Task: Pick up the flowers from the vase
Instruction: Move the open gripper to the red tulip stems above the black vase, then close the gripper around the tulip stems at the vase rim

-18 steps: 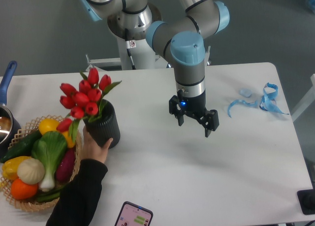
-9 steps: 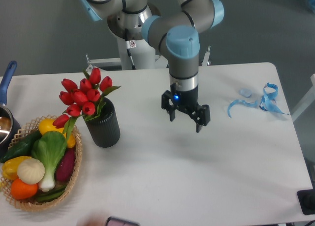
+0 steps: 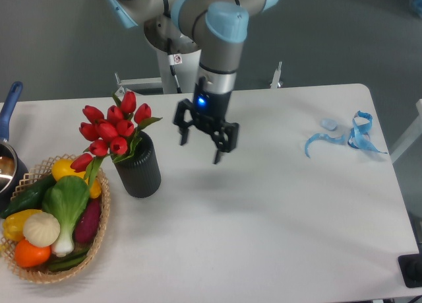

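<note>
Red flowers (image 3: 112, 129) stand in the black ribbed vase (image 3: 139, 167), upright on the white table (image 3: 277, 224) beside a wicker basket (image 3: 99, 240) of vegetables. The gripper (image 3: 201, 146), fingers spread wide and empty, hangs above the table right of the vase.

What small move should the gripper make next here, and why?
Probably a further shift to the left, toward the flowers. The gripper hangs open above bare table, to the right of the vase and holding nothing, while the red buds stand in the vase untouched.
</note>
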You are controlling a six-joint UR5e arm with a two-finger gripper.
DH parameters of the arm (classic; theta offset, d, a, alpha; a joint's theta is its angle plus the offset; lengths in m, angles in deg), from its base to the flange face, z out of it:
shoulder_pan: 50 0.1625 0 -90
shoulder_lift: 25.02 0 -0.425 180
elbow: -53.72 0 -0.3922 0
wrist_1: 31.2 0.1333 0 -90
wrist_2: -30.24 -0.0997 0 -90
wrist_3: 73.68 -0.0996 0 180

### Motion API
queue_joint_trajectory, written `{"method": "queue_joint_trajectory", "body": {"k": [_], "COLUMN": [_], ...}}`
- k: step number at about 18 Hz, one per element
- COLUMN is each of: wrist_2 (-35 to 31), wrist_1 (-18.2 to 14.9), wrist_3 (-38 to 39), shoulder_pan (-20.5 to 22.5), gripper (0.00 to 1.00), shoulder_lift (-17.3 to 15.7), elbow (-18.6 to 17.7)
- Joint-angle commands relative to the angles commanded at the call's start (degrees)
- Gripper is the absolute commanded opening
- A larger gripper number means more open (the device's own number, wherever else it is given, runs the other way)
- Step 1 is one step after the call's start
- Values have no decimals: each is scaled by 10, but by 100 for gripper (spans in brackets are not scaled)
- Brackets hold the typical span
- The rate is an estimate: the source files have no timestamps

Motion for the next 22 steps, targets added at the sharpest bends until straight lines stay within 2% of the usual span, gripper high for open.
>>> {"method": "queue_joint_trajectory", "body": {"k": [4,11,13,18,20,21,22], "wrist_2": [7,82,120,183,198,208,221], "wrist_1": [1,2,3,4,4,4,4], "wrist_3": [2,10,9,7,5,5,4], "shoulder_pan": [-19,-42,-43,-44,-44,-44,-41], "gripper": [100,100,100,100,100,85,52], "shoulder_lift": [-11,-19,-9,53,67,69,70], "elbow": [-13,-25,-25,-7,-3,-2,-2]}}
